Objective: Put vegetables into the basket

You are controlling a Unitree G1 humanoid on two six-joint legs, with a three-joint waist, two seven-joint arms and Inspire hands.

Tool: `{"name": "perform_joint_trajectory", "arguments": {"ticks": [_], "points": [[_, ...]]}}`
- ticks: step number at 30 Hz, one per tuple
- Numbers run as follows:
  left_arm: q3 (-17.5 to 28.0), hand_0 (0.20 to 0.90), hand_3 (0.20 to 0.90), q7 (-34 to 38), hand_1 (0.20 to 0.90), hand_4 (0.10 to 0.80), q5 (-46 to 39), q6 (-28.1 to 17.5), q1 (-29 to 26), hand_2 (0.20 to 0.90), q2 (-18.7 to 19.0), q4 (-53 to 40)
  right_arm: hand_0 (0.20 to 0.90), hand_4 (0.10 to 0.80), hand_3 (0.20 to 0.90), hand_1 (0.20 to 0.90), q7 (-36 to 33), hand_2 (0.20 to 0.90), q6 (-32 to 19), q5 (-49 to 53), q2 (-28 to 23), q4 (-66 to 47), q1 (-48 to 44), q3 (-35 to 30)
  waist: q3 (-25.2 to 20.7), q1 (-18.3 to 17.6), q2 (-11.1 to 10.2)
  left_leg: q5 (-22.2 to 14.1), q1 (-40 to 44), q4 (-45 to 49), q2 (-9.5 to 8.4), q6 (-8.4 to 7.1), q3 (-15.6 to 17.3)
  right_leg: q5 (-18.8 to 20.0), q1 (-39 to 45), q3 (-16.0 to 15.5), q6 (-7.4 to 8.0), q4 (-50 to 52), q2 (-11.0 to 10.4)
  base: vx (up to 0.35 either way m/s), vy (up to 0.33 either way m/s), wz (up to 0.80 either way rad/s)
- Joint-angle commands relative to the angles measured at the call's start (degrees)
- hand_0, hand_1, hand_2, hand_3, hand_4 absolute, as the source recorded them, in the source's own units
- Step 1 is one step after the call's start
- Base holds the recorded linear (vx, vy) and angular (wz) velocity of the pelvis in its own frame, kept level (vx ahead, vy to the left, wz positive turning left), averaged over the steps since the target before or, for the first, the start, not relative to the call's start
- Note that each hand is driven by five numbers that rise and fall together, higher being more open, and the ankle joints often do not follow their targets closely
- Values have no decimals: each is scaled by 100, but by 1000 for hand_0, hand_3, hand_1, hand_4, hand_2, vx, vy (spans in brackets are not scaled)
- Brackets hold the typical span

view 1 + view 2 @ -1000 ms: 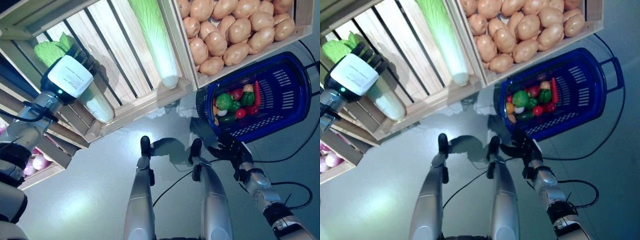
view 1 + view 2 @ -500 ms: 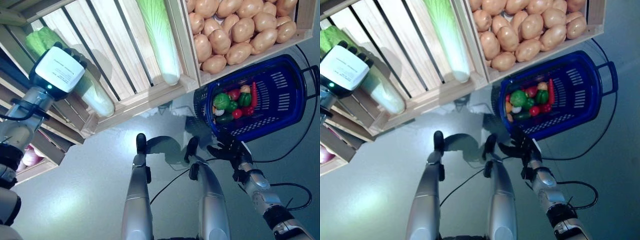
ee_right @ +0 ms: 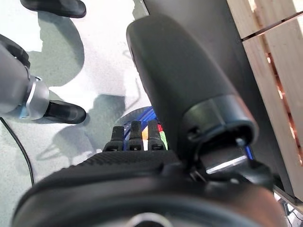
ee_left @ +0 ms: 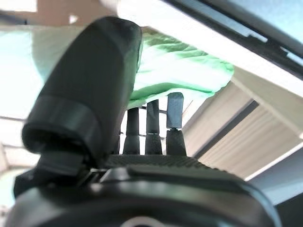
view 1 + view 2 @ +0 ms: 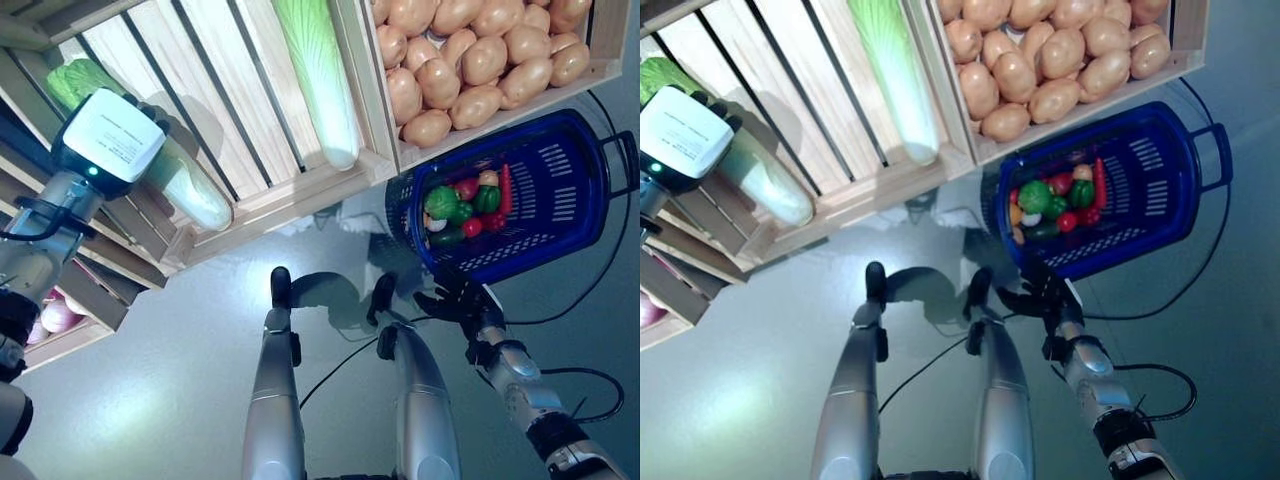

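Left wrist view shows what the eye views hide: left hand (image 4: 142,127) has straight fingers (image 4: 174,120) reaching under the leafy end of a napa cabbage (image 5: 190,185) in the slatted crate (image 5: 250,120), nothing gripped. White label on that wrist carries print too small to read. Right hand (image 5: 455,300) hangs just below the blue basket (image 5: 560,215), fingers loose and empty; basket already holds mixed vegetables (image 5: 465,205).

Open floor below, crates crowding above

Bare floor (image 5: 170,350) lies free under the slatted crate (image 5: 250,110); its wooden rim (image 5: 290,200) and the potato crate (image 5: 480,60) hem the blue basket's (image 5: 560,190) far side, vegetables (image 5: 465,205) heaped inside.
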Motion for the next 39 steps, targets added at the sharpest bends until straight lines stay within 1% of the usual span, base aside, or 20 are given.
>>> {"name": "perform_joint_trajectory", "arguments": {"ticks": [1, 6, 9, 10, 12, 14, 17, 18, 19, 22, 27, 28, 30, 31, 32, 33, 34, 35, 37, 39], "points": [[1124, 300, 300, 1098, 300, 400, -729, 149, -241, 300, 266, -232, 900, 800, 900, 900, -15, 900, -484, 220, -254, -519, 563, -319, 1, 46, 97, -33, 158, 13, 18, -92, 311, -30, 960, -125, 132, -617, -113, 49, -73, -3], [1492, 300, 300, 1396, 300, 400, -1023, -58, 78, 300, 101, -482, 900, 800, 900, 900, -12, 900, -501, 211, -124, -527, 580, -293, 1, 75, 87, 62, 625, -291, 14, -157, 346, 27, 1508, -225, 120, -1039, -2, 57, -65, -1], [1655, 300, 300, 1471, 300, 400, -1580, -157, 239, 300, -2, -646, 900, 800, 900, 900, -24, 900, -497, 223, -68, -540, 603, -284, 1, 80, 97, 113, 999, -500, 13, -182, 392, 63, 1890, -284, 130, -1284, 45, 65, -53, -4], [1755, 300, 300, 1494, 300, 400, -2004, -270, 319, 300, -54, -672, 900, 800, 900, 900, -12, 900, -529, 234, -45, -524, 613, -279, 1, 93, 103, 122, 1114, -553, 9, -187, 403, 68, 2001, -304, 130, -1341, 58, 59, -58, -8], [1891, 300, 300, 1543, 300, 400, -2177, -412, 416, 300, -121, -676, 900, 800, 900, 900, 5, 900, -543, 228, -26, -517, 619, -272, 1, 97, 111, 113, 1238, -585, 0, -198, 401, 60, 2138, -313, 122, -1406, 77, 38, -46, -8], [2069, 300, 300, 1533, 300, 400, -2602, -667, 618, 300, -264, -843, 900, 800, 900, 900, 42, 900, -549, 207, 12, -516, 634, -290, 1, 133, 118, 90, 1414, -622, -7, -195, 381, 37, 2311, -346, 113, -1442, 82, 39, -61, -6], [2471, 300, 300, 1378, 300, 400, -3127, -1041, 1159, 300, -584, -1240, 900, 800, 900, 900, 79, 900, -567, 110, 100, -602, 702, -334, -51, 178, 123, 47, 1658, -651, -20, -180, 371, 8, 2544, -367, 92, -1485, 119, 66, -57, 3], [2606, 300, 300, 1331, 300, 400, -3232, -1122, 1331, 300, -747, -1422, 900, 800, 900, 900, 111, 900, -582, 75, 133, -635, 731, -350, -92, 191, 114, 34, 1724, -669, -28, -180, 362, 4, 2623, -375, 88, -1529, 130, 96, -73, 3], [2741, 300, 300, 1157, 300, 400, -3481, -1251, 1542, 300, -1026, -1631, 900, 800, 900, 900, 148, 900, -596, 75, 179, -708, 765, -367, -140, 211, 109, 25, 1804, -709, -24, -177, 368, -14, 2720, -392, 79, -1575, 150, 81, -73, 1], [3009, 300, 300, 886, 300, 400, -3836, -1442, 1899, 300, -1549, -1990, 900, 800, 900, 900, 287, 900, -701, -20, 268, -900, 817, -420, -239, 239, 88, 25, 2015, -865, -21, -168, 374, -28, 2931, -434, 74, -1706, 204, 60, -77, 4], [3228, 300, 300, 150, 300, 400, -4728, -1707, 2406, 300, -2357, -2387, 900, 800, 900, 900, 408, 900, -733, -66, 342, -1487, 985, -522, -388, 256, 32, 37, 2328, -1062, -15, -165, 341, -18, 3264, -454, 78, -1917, 279, 52, -63, 4], [3212, 300, 300, -221, 300, 400, -5256, -1785, 2557, 300, -2630, -2475, 900, 800, 900, 900, 528, 900, -742, -65, 379, -1712, 1056, -580, -453, 267, 4, 48, 2430, -1144, -17, -162, 333, 5, 3390, -467, 94, -2018, 290, 86, -72, 4], [3189, 300, 300, -659, 300, 400, -5676, -1742, 2786, 300, -3023, -2664, 900, 800, 900, 900, 563, 900, -693, -256, 376, -2050, 1174, -631, -527, 268, -18, 63, 2597, -1270, -19, -149, 345, 33, 3596, -479, 107, -2166, 323, 90, -49, 9], [3150, 300, 300, -1028, 300, 400, -6144, -1735, 2886, 300, -3242, -2730, 900, 800, 900, 900, 667, 900, -650, -336, 374, -2272, 1212, -667, -576, 267, -15, 77, 2705, -1368, -20, -143, 348, 53, 3724, -485, 117, -2269, 334, 52, -12, 8], [3131, 300, 300, -1176, 300, 400, -6287, -1729, 2901, 300, -3302, -2741, 900, 800, 900, 900, 696, 900, -634, -341, 382, -2341, 1221, -677, -600, 261, -13, 105, 2714, -1407, -24, -138, 348, 84, 3743, -498, 122, -2313, 331, 53, -15, 6], [3103, 300, 300, -1365, 300, 400, -6304, -1681, 2964, 300, -3491, -2764, 900, 800, 900, 900, 763, 900, -566, -361, 351, -2514, 1243, -692, -650, 263, -17, 118, 2788, -1477, -34, -129, 339, 109, 3828, -489, 137, -2395, 344, 47, -28, 5], [3020, 300, 300, -1383, 300, 400, -6286, -1640, 2990, 300, -3606, -2766, 900, 800, 900, 900, 817, 900, -486, -391, 362, -2663, 1239, -690, -700, 261, -21, 128, 2834, -1531, -31, -125, 340, 126, 3887, -500, 142, -2448, 349, 72, -50, 8], [2954, 300, 300, -1597, 300, 400, -6508, -1540, 3027, 300, -3693, -2774, 900, 800, 900, 900, 914, 900, -356, -253, 334, -2878, 1230, -673, -735, 266, -34, 141, 2924, -1594, -21, -123, 341, 149, 3977, -500, 154, -2506, 359, 72, -54, 8], [2909, 300, 300, -1756, 300, 400, -6502, -1422, 3089, 300, -3782, -2778, 900, 800, 900, 900, 1108, 900, -331, -92, 350, -3073, 1210, -668, -799, 265, -49, 155, 3001, -1649, -23, -121, 333, 182, 4052, -485, 163, -2573, 368, 69, -51, 8], [2689, 300, 300, -2108, 300, 400, -6598, -1178, 3177, 300, -3933, -2738, 900, 800, 900, 900, 1245, 900, -154, 66, 321, -3482, 1134, -631, -956, 281, -46, 181, 3154, -1768, -27, -124, 344, 267, 4217, -473, 191, -2736, 372, 95, -44, 7]]}}
